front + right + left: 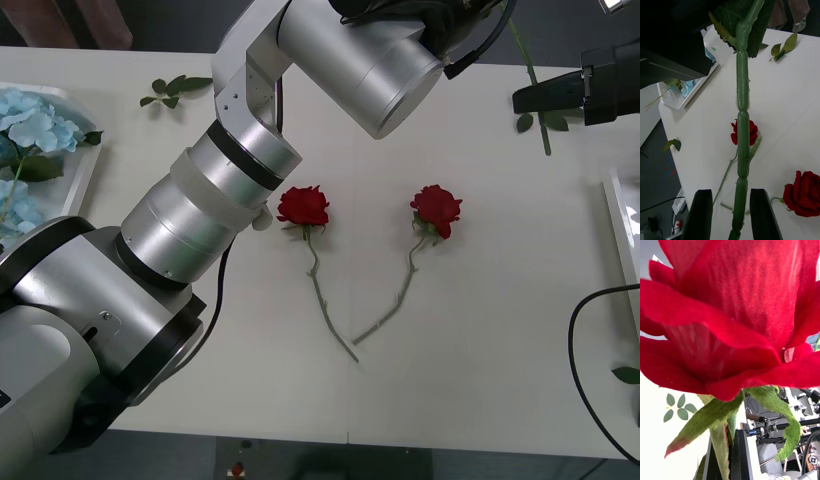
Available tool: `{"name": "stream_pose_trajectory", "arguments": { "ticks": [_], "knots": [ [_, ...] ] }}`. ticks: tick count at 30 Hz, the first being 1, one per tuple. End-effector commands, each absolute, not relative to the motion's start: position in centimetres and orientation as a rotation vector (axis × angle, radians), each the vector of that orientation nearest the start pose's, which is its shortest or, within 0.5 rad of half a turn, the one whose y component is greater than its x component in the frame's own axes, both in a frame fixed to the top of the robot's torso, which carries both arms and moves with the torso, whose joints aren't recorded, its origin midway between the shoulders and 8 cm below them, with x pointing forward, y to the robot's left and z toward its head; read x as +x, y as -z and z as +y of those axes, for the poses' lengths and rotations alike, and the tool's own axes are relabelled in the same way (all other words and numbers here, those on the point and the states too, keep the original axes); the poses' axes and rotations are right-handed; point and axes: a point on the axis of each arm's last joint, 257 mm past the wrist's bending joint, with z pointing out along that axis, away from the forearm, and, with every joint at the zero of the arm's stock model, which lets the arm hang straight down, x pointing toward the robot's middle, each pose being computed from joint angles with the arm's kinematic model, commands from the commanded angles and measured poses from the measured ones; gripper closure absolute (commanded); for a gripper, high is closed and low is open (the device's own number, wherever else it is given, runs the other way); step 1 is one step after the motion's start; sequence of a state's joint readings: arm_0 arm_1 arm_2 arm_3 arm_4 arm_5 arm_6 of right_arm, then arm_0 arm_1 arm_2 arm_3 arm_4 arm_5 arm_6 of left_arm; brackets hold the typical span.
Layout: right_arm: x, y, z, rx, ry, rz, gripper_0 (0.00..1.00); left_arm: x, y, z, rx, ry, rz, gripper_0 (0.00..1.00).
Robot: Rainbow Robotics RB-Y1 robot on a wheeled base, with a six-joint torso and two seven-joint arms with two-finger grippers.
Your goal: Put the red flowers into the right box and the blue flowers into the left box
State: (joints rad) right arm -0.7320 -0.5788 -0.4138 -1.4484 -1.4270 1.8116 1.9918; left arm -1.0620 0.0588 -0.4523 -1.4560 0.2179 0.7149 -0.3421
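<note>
Two deep-red artificial roses lie on the white bench (pixel 480 330) at the middle of the front view. The left rose (pixel 303 206) and the right rose (pixel 437 209) have their blooms well apart, and their thin green stems run down the frame to meet in a V.

A third rose is held between both arms. In the right wrist view its thick green stem (pixel 742 123) runs up the centre of the frame, passing between the black jaws of the right gripper (pixel 732 215) at the bottom edge; the jaws stand slightly apart on either side of the stem, and contact cannot be made out. In the left wrist view its red bloom (pixel 733 315) covers the upper frame, with green sepals hanging to the left gripper (pixel 731 459), whose black jaws stand pressed together at the bottom, clamped on the stem just below the bloom.

The pale blue hydrangea-like flowers (pixel 28 130) lie in the white translucent left box (pixel 82 172) at the left edge of the front view. The white rim of the right box (pixel 622 225) is at the right edge. A loose green leaf sprig (pixel 175 89) lies on the bench at upper left.
</note>
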Motion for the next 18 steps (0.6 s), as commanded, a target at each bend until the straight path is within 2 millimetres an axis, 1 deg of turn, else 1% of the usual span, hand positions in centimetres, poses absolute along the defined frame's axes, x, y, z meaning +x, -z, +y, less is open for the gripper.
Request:
{"name": "stream_pose_trajectory", "arguments": {
  "ticks": [1, 8, 9, 10, 11, 13, 14, 18],
  "knots": [
    [48.06, 0.16, -19.34, -0.895, -0.921, 1.966, 1.0, 55.55, -11.06, -19.05, -0.07, 1.208, 1.668, 1.0],
    [48.09, -0.08, -19.52, -0.885, -0.925, 1.961, 1.0, 55.55, -11.06, -19.05, -0.07, 1.208, 1.668, 1.0],
    [48.1, -0.12, -19.56, -0.884, -0.925, 1.96, 1.0, 55.55, -11.06, -19.05, -0.07, 1.208, 1.668, 0.77],
    [48.09, -0.11, -19.5, -0.883, -0.927, 1.96, 1.0, 55.55, -11.06, -19.05, -0.07, 1.208, 1.668, 0.49],
    [48.07, -0.13, -19.59, -0.884, -0.925, 1.96, 1.0, 55.55, -11.06, -19.05, -0.07, 1.208, 1.668, 0.33],
    [48.05, -0.16, -19.61, -0.881, -0.928, 1.959, 1.0, 55.55, -11.06, -19.05, -0.07, 1.208, 1.668, 0.09],
    [48.02, -0.21, -19.68, -0.881, -0.928, 1.959, 1.0, 55.55, -11.06, -19.05, -0.07, 1.208, 1.668, 0.0],
    [47.8, -0.22, -19.88, -0.883, -0.93, 1.961, 1.0, 55.55, -11.06, -19.05, -0.07, 1.208, 1.668, 0.0]
  ]
}}
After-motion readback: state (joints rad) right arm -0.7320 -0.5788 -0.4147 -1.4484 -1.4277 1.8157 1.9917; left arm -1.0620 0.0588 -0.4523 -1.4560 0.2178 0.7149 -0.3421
